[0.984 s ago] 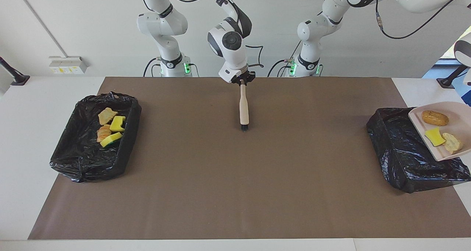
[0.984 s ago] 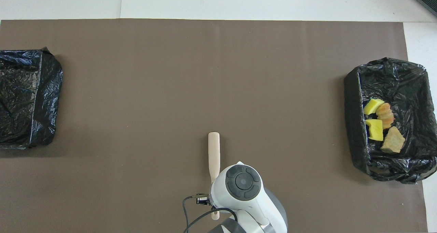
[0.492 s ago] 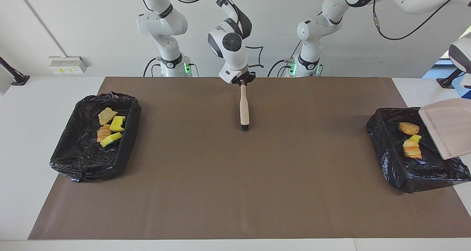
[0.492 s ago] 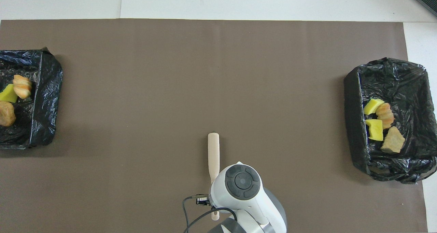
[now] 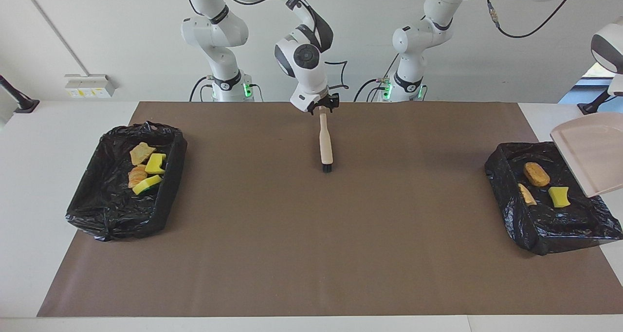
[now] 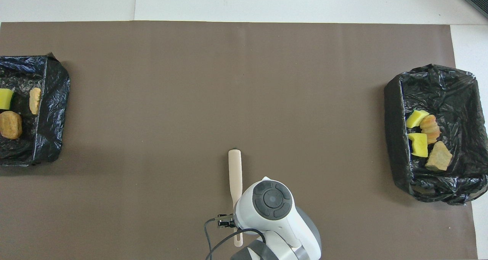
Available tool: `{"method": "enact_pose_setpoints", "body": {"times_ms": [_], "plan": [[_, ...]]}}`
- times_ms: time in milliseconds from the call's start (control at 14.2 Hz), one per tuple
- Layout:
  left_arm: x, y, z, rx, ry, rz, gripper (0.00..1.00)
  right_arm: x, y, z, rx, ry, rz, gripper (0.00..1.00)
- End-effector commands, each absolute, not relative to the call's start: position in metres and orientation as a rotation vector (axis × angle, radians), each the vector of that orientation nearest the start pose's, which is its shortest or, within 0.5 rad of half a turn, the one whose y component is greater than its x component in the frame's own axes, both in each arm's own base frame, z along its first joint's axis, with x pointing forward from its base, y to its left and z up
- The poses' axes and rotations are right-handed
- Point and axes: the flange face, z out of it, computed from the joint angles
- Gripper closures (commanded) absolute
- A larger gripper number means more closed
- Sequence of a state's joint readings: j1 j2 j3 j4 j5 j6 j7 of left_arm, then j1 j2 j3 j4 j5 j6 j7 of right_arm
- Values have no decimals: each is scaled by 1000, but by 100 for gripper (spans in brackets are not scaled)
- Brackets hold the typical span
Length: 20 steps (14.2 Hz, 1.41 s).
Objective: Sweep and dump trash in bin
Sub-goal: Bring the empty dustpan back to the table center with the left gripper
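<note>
White wall and the two arm bases close off the robots' end of the counter, and a brown mat (image 5: 311,254) covers most of it.

Right jaws sit at the handle tip of the brush (image 5: 324,142), near the robots at mid-counter. Whether they grip the handle or have let it go, I cannot tell. The bristle end rests on the mat, pointing away from the robots.

Left jaws are off the edge of both views. They are closed, and I judge on the handle of the pale pink dustpan (image 5: 591,159), which hangs tilted and empty over the bin at the left arm's end (image 5: 540,232).

That bin holds three scraps of trash: a bread lump (image 5: 536,174), a tan piece (image 5: 526,194) and a yellow sponge chunk (image 5: 559,196). The bin at the right arm's end (image 5: 160,205) holds four more scraps (image 5: 146,169), sponge and bread mixed together.

I see no scrap on the mat, so sweeping and dumping look done. What remains, I'd say, is setting down the dustpan and brush.
</note>
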<state>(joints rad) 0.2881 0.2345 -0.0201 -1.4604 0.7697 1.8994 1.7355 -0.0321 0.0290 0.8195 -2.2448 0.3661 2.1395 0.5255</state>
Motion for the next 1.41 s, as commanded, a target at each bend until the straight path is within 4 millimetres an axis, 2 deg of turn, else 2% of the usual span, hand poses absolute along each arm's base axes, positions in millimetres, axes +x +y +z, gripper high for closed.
{"method": "enact_pose_setpoints", "body": {"times_ms": [0,141,211,351,492,633,773,843,914,984,1054,1195,1335], "plan": [[627,163,566,-1796,1840,627,100,384,355,362,-2943,-76,359,0],[635,106,549,-1934,1749,574,100,416,330,372,-2984,-46,266,0],[641,82,533,-1999,1734,546,100,435,310,376,-3022,-32,201,0],[644,25,507,-2180,1595,491,100,475,268,390,-3083,6,84,0],[641,-27,488,-2398,1423,394,100,513,219,397,-3112,-2,36,0],[637,-75,470,-2570,1225,332,100,535,170,400,-3119,11,13,0],[631,-130,451,-2718,1035,292,100,558,113,416,-3123,76,-50,0],[628,-159,441,-2815,882,264,100,568,89,427,-3124,95,-87,0],[624,-197,431,-2883,724,221,100,575,58,438,-3127,143,-122,0],[621,-224,425,-2940,583,172,100,578,36,452,-3135,155,-136,0],[620,-237,422,-2993,474,148,100,578,20,468,-3150,145,-124,0],[600,-289,410,-3037,394,177,100,573,-12,511,-3187,144,-74,0],[588,-326,401,-3111,189,167,100,562,-29,551,-3192,114,-7,0]]}}
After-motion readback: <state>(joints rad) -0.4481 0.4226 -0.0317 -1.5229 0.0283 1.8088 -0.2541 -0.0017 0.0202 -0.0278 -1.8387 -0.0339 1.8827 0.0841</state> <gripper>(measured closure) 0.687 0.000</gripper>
